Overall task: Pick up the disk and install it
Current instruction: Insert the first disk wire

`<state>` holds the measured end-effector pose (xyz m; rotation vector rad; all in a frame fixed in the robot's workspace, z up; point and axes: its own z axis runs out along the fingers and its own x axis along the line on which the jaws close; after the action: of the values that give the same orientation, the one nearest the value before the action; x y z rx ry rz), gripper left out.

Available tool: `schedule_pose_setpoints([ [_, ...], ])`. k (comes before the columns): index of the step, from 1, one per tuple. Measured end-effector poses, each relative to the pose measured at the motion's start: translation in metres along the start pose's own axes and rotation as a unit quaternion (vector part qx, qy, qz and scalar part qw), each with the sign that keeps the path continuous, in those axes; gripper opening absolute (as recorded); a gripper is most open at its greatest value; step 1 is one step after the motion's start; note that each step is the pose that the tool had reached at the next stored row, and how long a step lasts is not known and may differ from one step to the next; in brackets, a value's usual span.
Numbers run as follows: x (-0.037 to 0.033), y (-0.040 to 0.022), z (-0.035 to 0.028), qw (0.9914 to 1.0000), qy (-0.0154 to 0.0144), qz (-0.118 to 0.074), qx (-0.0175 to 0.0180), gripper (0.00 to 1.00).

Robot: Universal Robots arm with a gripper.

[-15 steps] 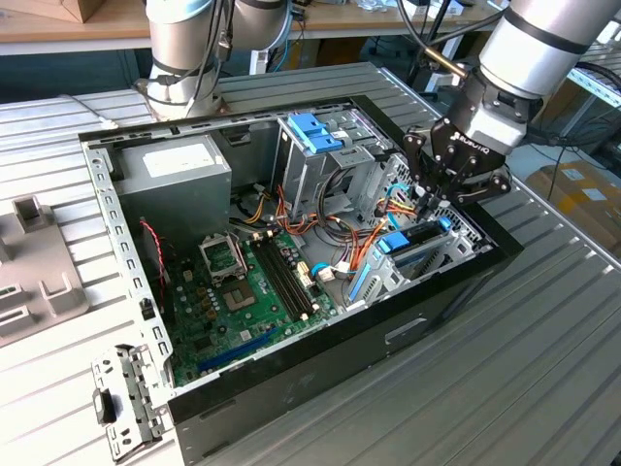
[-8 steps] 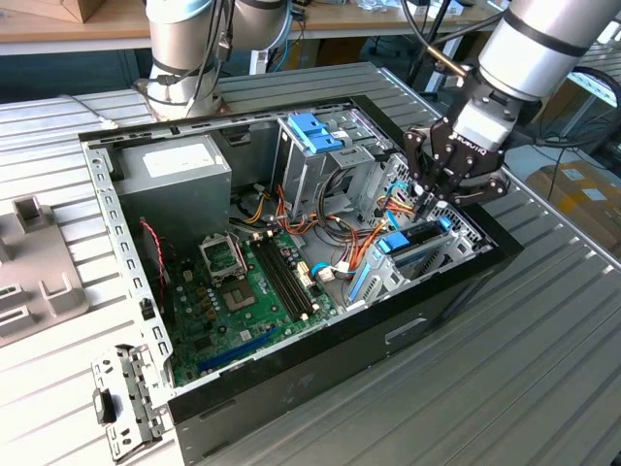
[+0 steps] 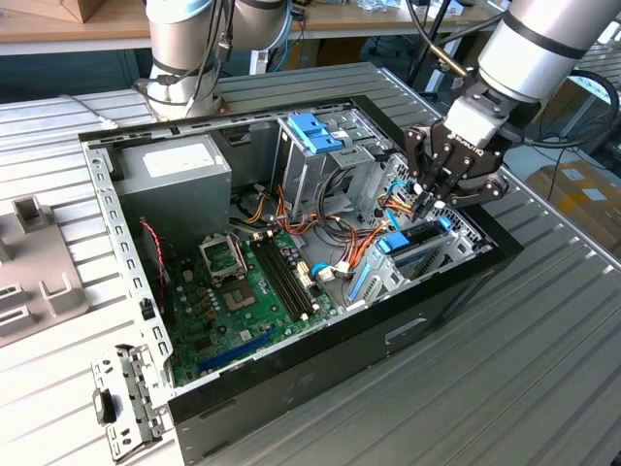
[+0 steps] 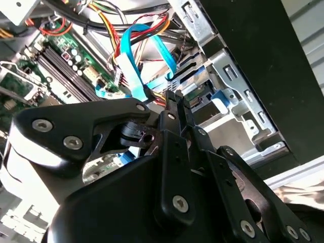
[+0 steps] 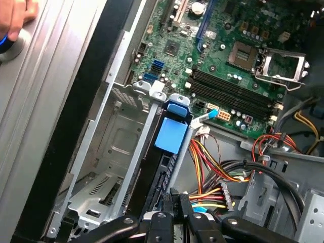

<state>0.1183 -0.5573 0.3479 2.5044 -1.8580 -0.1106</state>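
Note:
The disk (image 3: 419, 236), a dark slab with a light-blue carrier rail and a blue tab, lies in the metal bay at the front corner of the open computer case (image 3: 116, 233), on the exterior view's right. In the first wrist view the disk (image 5: 162, 162) runs from its blue tab down to my fingertips. My gripper (image 3: 433, 202) hangs over the disk's cable-side end. Its black fingers are drawn together in both wrist views, with the tips (image 5: 173, 197) at that end of the disk. In the second wrist view the gripper (image 4: 174, 98) points into the bay beside blue and orange cables.
A tall drive cage with a blue bracket (image 3: 312, 131) stands behind the bay, with bundled cables (image 3: 330, 223) between them. The motherboard (image 3: 243, 282) and power supply (image 3: 175, 165) take up the case's left. Another arm's base (image 3: 184, 49) stands behind. A hand (image 5: 15, 20) rests outside the case.

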Motion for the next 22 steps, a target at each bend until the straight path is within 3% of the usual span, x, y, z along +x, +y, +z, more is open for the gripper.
schedule_pose_setpoints([
  [4, 0.0000, 0.0000, 0.0007, 0.99922, -0.0024, 0.039, 0.0018, 0.17],
  [8, 0.0001, -0.0001, 0.0014, 0.99709, -0.0045, 0.076, 0.0034, 0.17],
  [13, 0.0001, -0.0001, 0.0024, 0.99286, -0.0071, 0.119, 0.0053, 0.17],
  [14, 0.0001, -0.0002, 0.0026, 0.99111, -0.0079, 0.133, 0.0059, 0.17],
  [15, 0.0004, -0.0001, 0.0027, 0.99015, -0.0098, 0.139, 0.0064, 0.17],
  [16, 0.0005, -0.0001, 0.0027, 0.98992, -0.0122, 0.141, 0.0069, 0.17],
  [17, 0.0006, -0.0001, 0.0027, 0.98975, -0.0157, 0.142, 0.0074, 0.17],
  [20, 0.0023, 0.0003, 0.0027, 0.98933, -0.0307, 0.142, 0.0098, 0.17],
  [22, 0.0056, 0.0012, 0.0025, 0.98916, -0.0353, 0.142, 0.0105, 0.17],
])
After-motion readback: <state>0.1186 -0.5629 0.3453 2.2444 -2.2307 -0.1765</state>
